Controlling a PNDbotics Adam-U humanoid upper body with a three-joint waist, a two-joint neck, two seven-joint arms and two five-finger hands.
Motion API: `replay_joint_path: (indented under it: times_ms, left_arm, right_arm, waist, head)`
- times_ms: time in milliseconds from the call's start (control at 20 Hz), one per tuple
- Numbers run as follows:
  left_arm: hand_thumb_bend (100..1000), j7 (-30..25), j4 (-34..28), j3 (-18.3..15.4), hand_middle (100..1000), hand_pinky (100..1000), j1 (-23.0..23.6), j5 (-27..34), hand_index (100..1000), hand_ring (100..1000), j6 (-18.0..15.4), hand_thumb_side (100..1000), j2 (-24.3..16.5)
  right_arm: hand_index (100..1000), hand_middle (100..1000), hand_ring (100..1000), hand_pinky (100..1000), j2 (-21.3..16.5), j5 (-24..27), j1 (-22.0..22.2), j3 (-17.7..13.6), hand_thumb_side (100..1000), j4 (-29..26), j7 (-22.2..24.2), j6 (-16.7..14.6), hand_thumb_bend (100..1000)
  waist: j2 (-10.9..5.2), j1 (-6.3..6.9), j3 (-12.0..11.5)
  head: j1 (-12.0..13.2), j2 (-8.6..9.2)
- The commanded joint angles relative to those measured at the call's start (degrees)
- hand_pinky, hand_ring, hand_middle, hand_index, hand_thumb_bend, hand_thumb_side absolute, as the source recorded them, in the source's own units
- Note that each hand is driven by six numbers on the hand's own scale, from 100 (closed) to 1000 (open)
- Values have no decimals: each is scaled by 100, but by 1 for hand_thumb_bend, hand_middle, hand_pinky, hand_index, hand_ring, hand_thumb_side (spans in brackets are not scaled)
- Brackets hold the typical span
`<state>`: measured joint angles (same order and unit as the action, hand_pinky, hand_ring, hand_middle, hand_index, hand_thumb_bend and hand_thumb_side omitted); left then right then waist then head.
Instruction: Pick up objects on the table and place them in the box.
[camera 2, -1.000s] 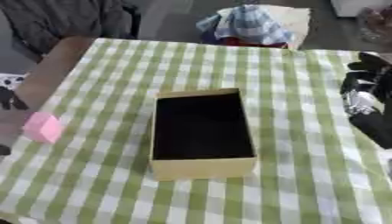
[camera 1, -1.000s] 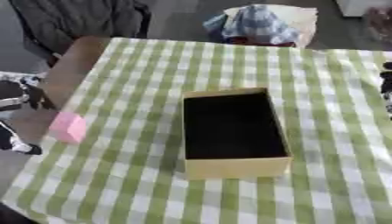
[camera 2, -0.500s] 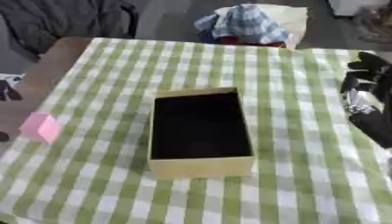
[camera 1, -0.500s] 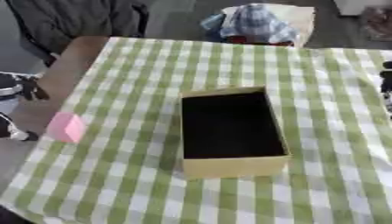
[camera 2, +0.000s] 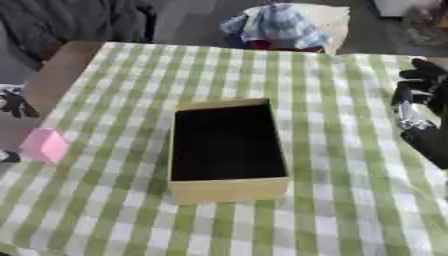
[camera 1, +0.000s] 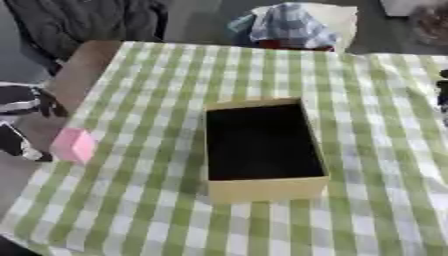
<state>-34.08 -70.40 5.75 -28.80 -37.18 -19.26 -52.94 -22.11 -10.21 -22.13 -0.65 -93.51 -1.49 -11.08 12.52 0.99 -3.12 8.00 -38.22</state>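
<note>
Pink block (camera 1: 73, 144): small, boxy, plain pastel pink with soft-looking edges, tilted slightly, sitting at the left edge of the table (camera 1: 367, 150), right where the green-and-white checked cloth ends. Well apart from the box (camera 1: 262, 150), off to its left.

Box: tan cardboard, rectangular, open at the top, dark inside, nothing visible within. Standing near the middle of the cloth, long side running away from the camera, turned a little askew.

Left hand (camera 1: 26, 100): black, at the left border just beyond the table edge, above and beside the pink block without touching it; another dark part lower down by the block's left side. Fingers spread well apart.

Right hand (camera 2: 418, 95): black with a silver joint, at the right edge over the cloth, fingers loosely extended to the left, holding nothing.

Beyond the far edge: a heap of blue-checked fabric (camera 1: 289, 25).
</note>
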Motion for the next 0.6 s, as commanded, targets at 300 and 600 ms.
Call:
replay_joint_path:
  times_ms: [300,600]
  left_arm:
    - [551,107,243,29,732,796,-189,-173,841,737,-18,248,28]
    - [505,60,449,88,686,787,-271,-239,815,710,-61,233,201]
  right_arm:
    - [920,767,779,709,-108,2,-64,-11,535,-41,27,-11,100]
    - [920,766,775,709,-101,3,-70,-9,537,-39,34,-13,100]
  waist:
    - [-104,12,19]
    - [-91,5,29]
  head:
    - [44,-6]
    - [60,-13]
